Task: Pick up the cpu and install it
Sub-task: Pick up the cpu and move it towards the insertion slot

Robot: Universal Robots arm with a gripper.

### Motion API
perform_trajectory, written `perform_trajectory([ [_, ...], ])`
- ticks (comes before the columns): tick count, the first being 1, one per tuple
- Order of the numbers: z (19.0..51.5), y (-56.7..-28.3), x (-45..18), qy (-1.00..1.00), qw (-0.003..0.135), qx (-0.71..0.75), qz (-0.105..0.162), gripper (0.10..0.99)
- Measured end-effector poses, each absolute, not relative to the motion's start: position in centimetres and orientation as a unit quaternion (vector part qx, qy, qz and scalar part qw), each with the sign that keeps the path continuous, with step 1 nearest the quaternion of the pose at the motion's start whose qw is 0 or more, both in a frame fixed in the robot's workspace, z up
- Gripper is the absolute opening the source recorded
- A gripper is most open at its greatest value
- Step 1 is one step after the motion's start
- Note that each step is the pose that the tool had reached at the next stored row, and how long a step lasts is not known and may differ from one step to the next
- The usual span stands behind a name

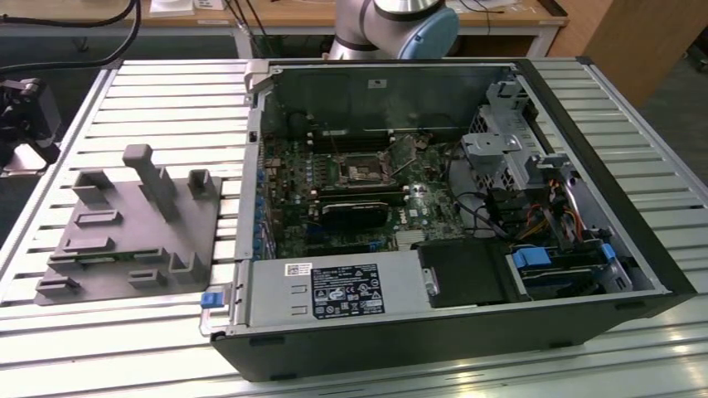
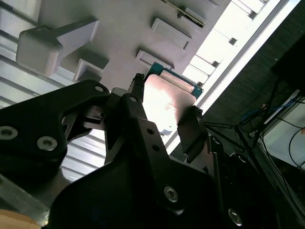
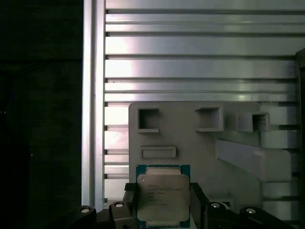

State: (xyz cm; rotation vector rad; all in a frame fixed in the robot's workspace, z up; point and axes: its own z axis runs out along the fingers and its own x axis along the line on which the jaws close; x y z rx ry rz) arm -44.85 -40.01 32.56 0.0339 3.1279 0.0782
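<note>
At the exterior view's left, on a slatted metal table [image 1: 155,99]: a grey tray [image 1: 122,249] with several upright blocks. Just beside it to the right, across the middle and right of the frame: an open computer case [image 1: 619,249] lying on its side. Inside, toward the upper middle: a green motherboard [image 1: 288,191] with a dark square socket [image 1: 363,171] in a metal frame. Along the case's lower edge: a silver power supply [image 1: 332,292]. Farther right: drive cages with coloured cables [image 1: 542,217]. At the top middle, behind the case: the base of the arm [image 1: 399,21].

In the first wrist view: gripper [image 3: 163,205] wide open around the cpu [image 3: 163,193], 1 dark finger [image 3: 129,198] against each of 2 opposite edges. Silver lid toward the camera, green rim around it. Behind it, the tray [image 3: 190,143] and the table slats.

In the second wrist view: cpu [image 2: 167,102] pinched the same way in the gripper [image 2: 164,109], over the tray's [image 2: 119,19] edge. Lifted clear of the tray.
</note>
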Motion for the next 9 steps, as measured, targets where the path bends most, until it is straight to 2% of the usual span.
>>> perform_trajectory([
  [9,33.25,-39.97,-44.85,1.0,0.006,0.011,0.025,0.533],
])
